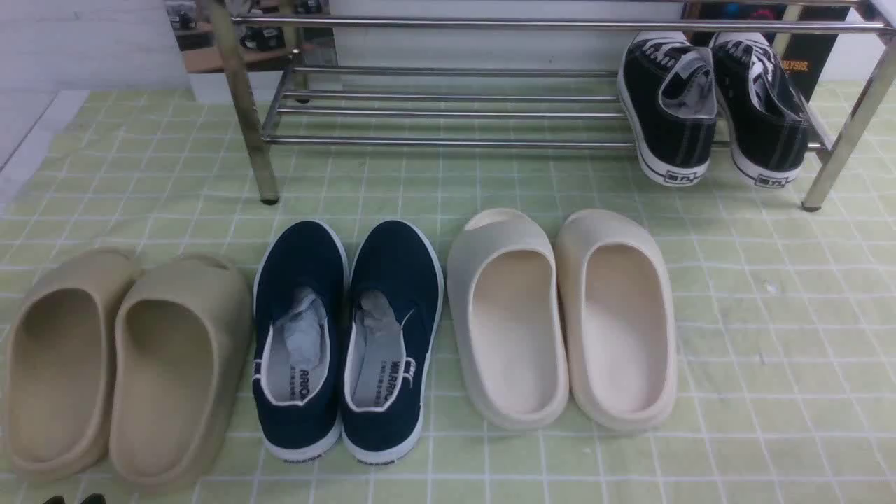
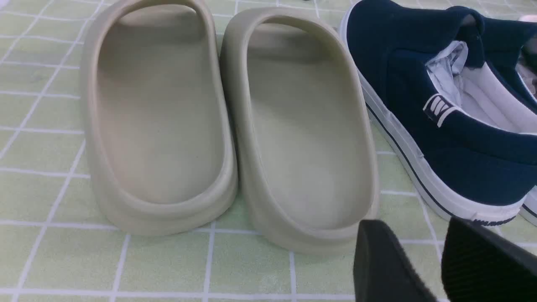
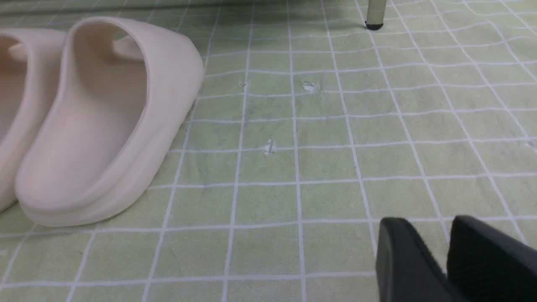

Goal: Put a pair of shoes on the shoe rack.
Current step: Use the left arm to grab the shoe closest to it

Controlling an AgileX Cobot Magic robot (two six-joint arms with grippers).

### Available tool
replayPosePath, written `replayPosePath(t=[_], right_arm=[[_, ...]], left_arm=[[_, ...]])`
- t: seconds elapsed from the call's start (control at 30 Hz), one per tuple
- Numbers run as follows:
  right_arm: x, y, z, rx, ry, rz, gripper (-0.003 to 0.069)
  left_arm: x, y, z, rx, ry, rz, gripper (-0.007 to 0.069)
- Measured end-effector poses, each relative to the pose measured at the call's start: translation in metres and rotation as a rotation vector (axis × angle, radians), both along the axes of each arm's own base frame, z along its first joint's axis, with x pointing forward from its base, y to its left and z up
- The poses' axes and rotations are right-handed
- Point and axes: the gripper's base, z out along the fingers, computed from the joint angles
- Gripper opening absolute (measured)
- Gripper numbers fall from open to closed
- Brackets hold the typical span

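Left gripper (image 2: 419,239), slightly parted and empty, should widen and take the navy slip-ons (image 1: 395,269) at seven o'clock by adjoining collars; right gripper (image 3: 432,233) equally parted, empty.

Navy blue with white soles, the pair of shoes (image 1: 364,280) sits at 7 o'clock on the pale-green, white-gridded cloth (image 1: 770,336). Beige slides (image 1: 175,364) lie at 8, cream slides (image 1: 511,315) at 4, and black, white-stitched sneakers (image 1: 672,119) at 1 on the chrome shoe rack (image 1: 448,141).
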Motion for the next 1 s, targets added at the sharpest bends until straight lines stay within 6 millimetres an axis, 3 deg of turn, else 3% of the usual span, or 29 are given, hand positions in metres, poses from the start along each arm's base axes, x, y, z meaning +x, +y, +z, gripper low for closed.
replayPosePath(t=[1.0], right_arm=[[0.0000, 0.0000, 0.0001, 0.000, 0.000, 0.000, 0.0237]], left_arm=[[0.0000, 0.0000, 0.0000, 0.000, 0.000, 0.000, 0.0239]])
